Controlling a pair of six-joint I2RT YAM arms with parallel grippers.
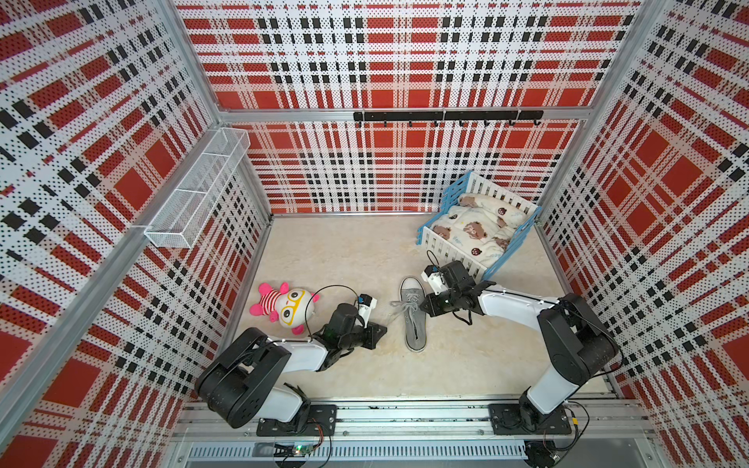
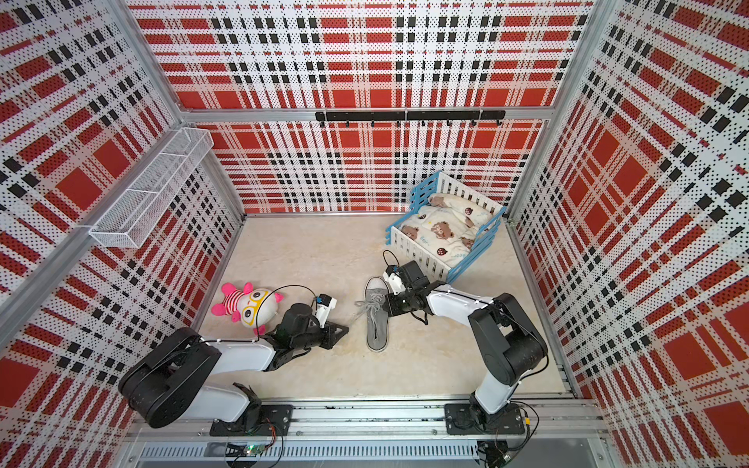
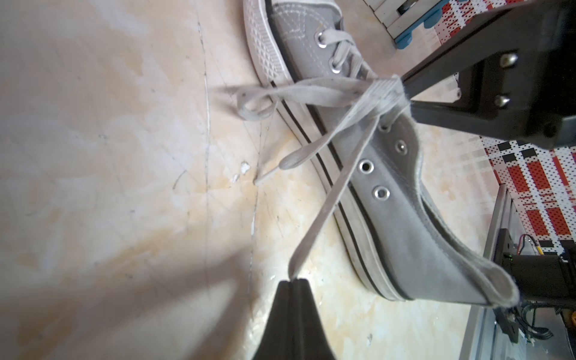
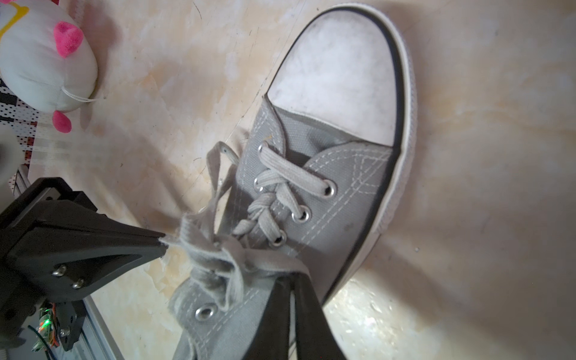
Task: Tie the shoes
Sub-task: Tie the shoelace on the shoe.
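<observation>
At the lower left of both top views, a plush toy [image 1: 285, 306] is lying on the floor [image 1: 344, 263]. Just right of it, the left gripper [image 1: 383, 326] is pinching one end of the laces [image 4: 293, 170], jaws pressed together. In the lower middle, the shoe [image 1: 415, 330] is lying flat. The right gripper [image 1: 424, 304] is clamping the laces over its middle. A doll bed [image 1: 446, 247] is standing at the upper right.

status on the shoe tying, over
Left claw shut on lace strand. Right claw shut on laces over sneaker. Strand taut between them. Plush toy well aside.
</observation>
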